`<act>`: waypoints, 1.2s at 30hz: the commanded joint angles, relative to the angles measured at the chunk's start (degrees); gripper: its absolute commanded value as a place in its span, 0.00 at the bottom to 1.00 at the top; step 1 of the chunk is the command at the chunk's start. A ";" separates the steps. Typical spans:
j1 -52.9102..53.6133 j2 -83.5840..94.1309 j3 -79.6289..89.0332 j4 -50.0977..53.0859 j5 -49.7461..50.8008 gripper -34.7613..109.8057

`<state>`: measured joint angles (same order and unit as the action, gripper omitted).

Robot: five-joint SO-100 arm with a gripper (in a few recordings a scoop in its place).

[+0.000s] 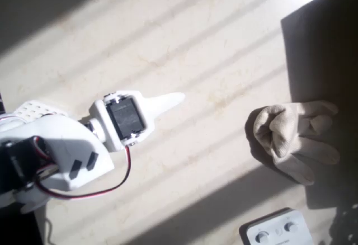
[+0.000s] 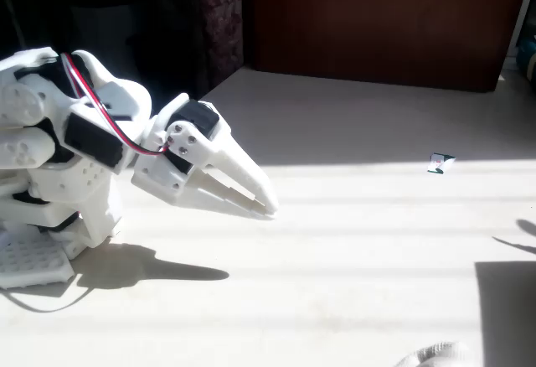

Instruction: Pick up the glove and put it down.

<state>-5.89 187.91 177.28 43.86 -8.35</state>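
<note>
The cream glove (image 1: 292, 137) lies crumpled on the pale table at the right of the overhead view, partly in shadow. A sliver of the glove (image 2: 437, 355) shows at the bottom edge of the fixed view. My white gripper (image 1: 177, 97) points toward it from the left, well short of it and not touching it. In the fixed view the gripper (image 2: 266, 207) hangs low over the table with its tips together. It is shut and holds nothing.
A white plastic box with two knobs (image 1: 277, 231) sits at the bottom edge, below the glove. A small green-and-white card (image 2: 440, 163) lies far out on the table. A dark cabinet (image 2: 377, 23) stands behind the table. Bare tabletop (image 1: 218, 122) separates gripper and glove.
</note>
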 commanded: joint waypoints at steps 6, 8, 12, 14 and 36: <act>0.70 0.44 1.05 -0.18 -0.18 0.24; 0.70 0.44 1.05 -0.09 -0.18 0.24; 0.70 0.44 0.62 2.64 -0.09 0.24; 0.70 0.44 0.44 7.03 -0.09 0.24; 0.53 0.44 -4.22 23.55 -0.09 0.24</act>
<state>-5.89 187.91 175.78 67.24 -8.35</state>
